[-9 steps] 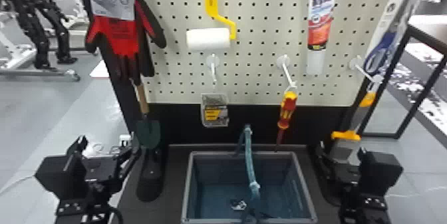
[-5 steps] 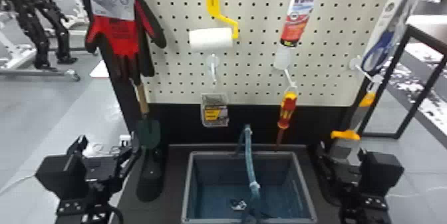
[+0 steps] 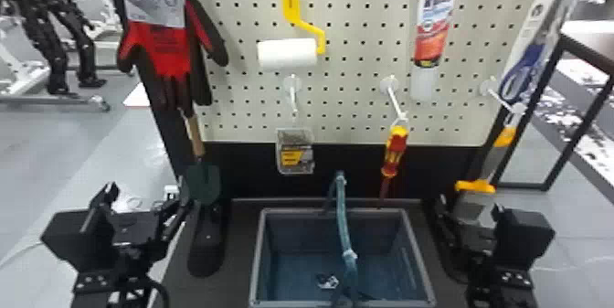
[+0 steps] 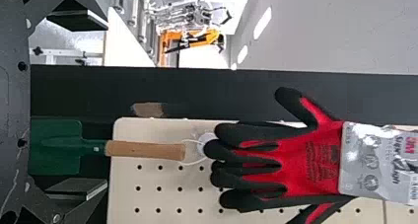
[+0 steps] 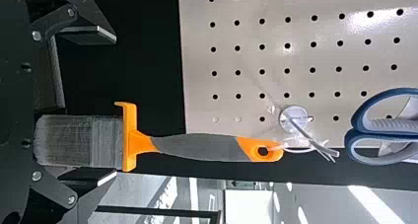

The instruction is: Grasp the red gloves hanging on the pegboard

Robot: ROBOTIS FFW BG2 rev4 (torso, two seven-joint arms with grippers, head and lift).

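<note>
The pegboard (image 3: pixel 356 101) and the grey basket (image 3: pixel 258 247) in front of its foot stand as they did a moment ago, and both arms are low, one on each side of the basket; the right has not moved, the left has just started to move. The left gripper (image 4: pixel 101 104) is wide open and holds nothing. The right gripper (image 5: pixel 113 107) is also open, with the bristles of the hanging paintbrush (image 5: pixel 79 141) just in front of it; I cannot tell if they touch. The red gloves (image 3: pixel 160 55) hang at the upper left corner of the pegboard, partly over the black side post (image 3: pixel 171 138), with the fingers down and a paper card on top. They are high above the left gripper and well apart from it. The sealant tube (image 3: pixel 434 14) has moved too: half a second ago it was swung to a slant, and now it is nearly straight again. It is far from the gloves, so I judge the reach has only just begun. The green trowel (image 4: pixel 54 147) hangs directly below the gloves, its wooden handle ending at the glove fingertips, so a straight lift could meet it. Left of the post the space is open, and the paint roller (image 3: pixel 287 53) is well to the right.
</note>
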